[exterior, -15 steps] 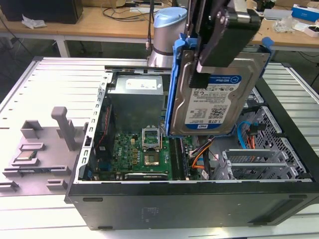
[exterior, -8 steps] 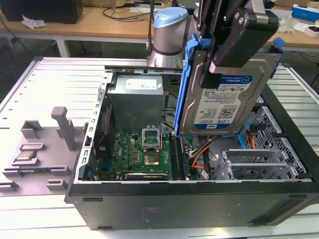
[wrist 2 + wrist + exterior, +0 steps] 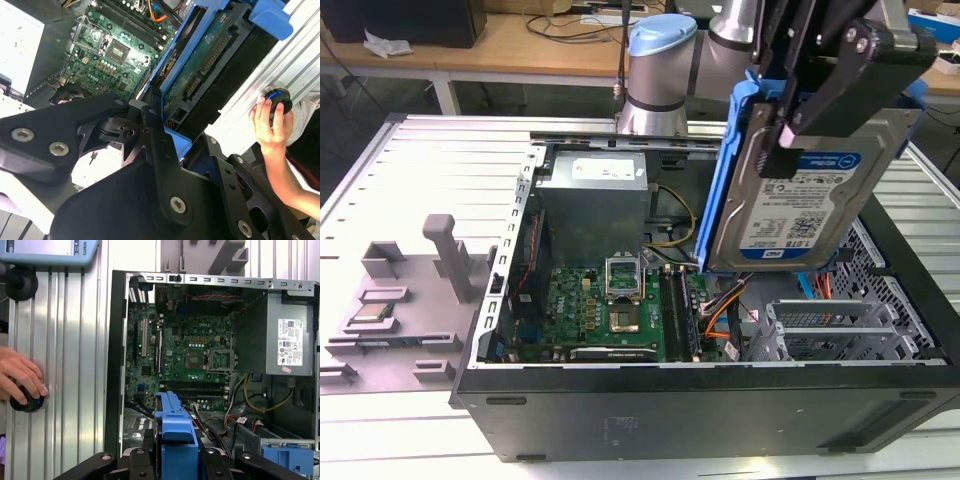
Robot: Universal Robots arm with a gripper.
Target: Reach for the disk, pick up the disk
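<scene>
The disk (image 3: 810, 200), a silver hard drive with a white-and-blue label and a blue bracket along its edges, hangs tilted above the open computer case at the exterior view's right. My gripper (image 3: 798, 150) is shut on it from above, one black finger lying across the label. In the second wrist view the disk's green circuit-board underside (image 3: 210, 55) shows beyond the black fingers (image 3: 152, 125). In the first wrist view the disk's blue bracket (image 3: 175, 435) sits between the gripper's links.
The open black computer case (image 3: 700, 400) lies below, with its motherboard (image 3: 610, 310), power supply (image 3: 595, 195) and loose cables. A grey fixture holding a processor chip (image 3: 375, 312) stands at the exterior view's left. A person's hand (image 3: 22, 380) rests on a knob beside the case.
</scene>
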